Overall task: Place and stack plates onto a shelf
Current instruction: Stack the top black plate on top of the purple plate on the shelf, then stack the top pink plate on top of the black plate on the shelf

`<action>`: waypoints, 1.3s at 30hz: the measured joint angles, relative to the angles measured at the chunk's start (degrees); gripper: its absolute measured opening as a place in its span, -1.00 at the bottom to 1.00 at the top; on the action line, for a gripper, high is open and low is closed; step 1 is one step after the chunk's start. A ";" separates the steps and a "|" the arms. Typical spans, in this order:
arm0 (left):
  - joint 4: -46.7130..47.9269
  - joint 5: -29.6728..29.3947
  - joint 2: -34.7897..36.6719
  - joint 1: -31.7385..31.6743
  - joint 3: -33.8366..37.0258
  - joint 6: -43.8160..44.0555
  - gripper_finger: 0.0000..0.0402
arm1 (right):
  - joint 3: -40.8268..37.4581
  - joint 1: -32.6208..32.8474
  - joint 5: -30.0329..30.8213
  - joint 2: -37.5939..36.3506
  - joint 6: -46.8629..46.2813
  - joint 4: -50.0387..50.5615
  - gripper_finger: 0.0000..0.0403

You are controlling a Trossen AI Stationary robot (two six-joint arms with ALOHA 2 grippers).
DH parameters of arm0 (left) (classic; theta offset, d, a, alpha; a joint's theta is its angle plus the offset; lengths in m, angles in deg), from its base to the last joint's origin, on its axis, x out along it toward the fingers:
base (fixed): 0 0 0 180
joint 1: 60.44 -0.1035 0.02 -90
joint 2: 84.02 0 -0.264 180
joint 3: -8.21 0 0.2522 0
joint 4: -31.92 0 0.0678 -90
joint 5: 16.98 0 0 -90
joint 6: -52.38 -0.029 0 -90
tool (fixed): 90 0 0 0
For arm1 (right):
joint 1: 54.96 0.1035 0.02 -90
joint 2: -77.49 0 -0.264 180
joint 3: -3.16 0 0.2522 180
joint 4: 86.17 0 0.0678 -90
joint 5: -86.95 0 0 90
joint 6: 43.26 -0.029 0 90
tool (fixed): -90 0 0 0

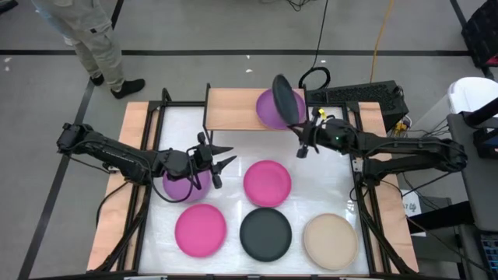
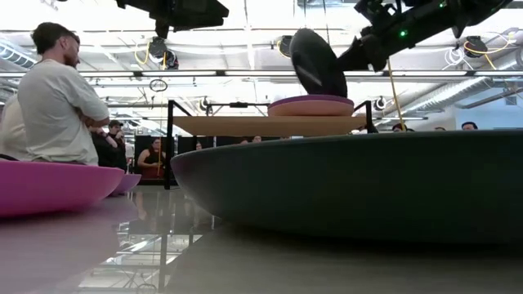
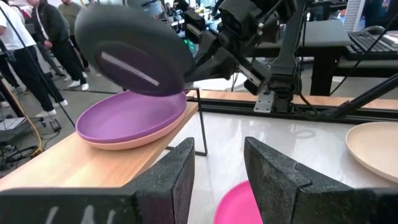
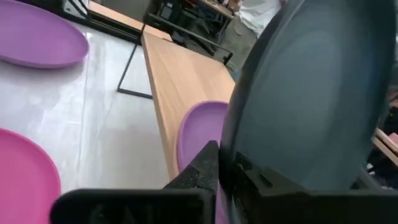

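Observation:
My right gripper [image 1: 299, 124] is shut on a black plate [image 1: 286, 99] that stands steeply tilted over the right end of the light-wood shelf [image 1: 232, 109]. On the shelf, under the plate, a purple plate [image 3: 130, 118] lies on a salmon plate [image 2: 310, 109]. My left gripper [image 3: 217, 180] is open and empty. It hangs over the table's left half, by a second purple plate [image 1: 180, 188] that lies flat on the table. My right gripper pinches the black plate's rim [image 4: 231, 155] between its two fingers, one finger on each face. The fingers come slanting from the table's right side. The plate stands almost on edge above the purple plate on the shelf [image 2: 319, 64]. I cannot tell whether its lower edge touches that plate.
On the table lie two hot pink plates [image 1: 267, 183] [image 1: 200, 231], a black plate [image 1: 265, 233] and a beige plate [image 1: 330, 241]. Wooden strips run along the table's left and right sides. People stand beyond the far edge [image 2: 53, 106].

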 joint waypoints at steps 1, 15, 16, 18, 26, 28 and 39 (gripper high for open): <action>0.03 0.00 0.00 0.00 0.00 0.00 -0.28 | 0.00 0.03 -0.04 -0.16 -0.27 -0.04 -0.85; 0.55 0.11 0.01 0.00 0.01 0.51 -0.28 | 0.02 0.01 1.31 -1.21 -2.96 4.19 -0.38; 0.97 0.60 0.02 0.00 0.01 0.82 -0.28 | 0.02 0.01 1.16 -1.29 -3.41 3.83 -0.37; 2.08 1.84 0.02 0.01 0.01 1.47 -0.28 | 0.00 0.08 0.99 -2.00 -5.44 3.91 -0.35; 8.59 5.63 0.02 1.24 0.02 3.61 -0.28 | 0.00 5.47 -8.00 -4.30 -13.07 4.86 -0.35; 10.00 5.70 0.00 1.79 0.02 3.54 -0.28 | -0.01 7.80 -8.08 -4.82 -14.65 4.83 -0.34; 9.90 8.64 -11.05 2.74 -0.19 -14.39 -0.28 | -5.53 17.69 -4.34 -5.96 -14.34 -4.02 -0.34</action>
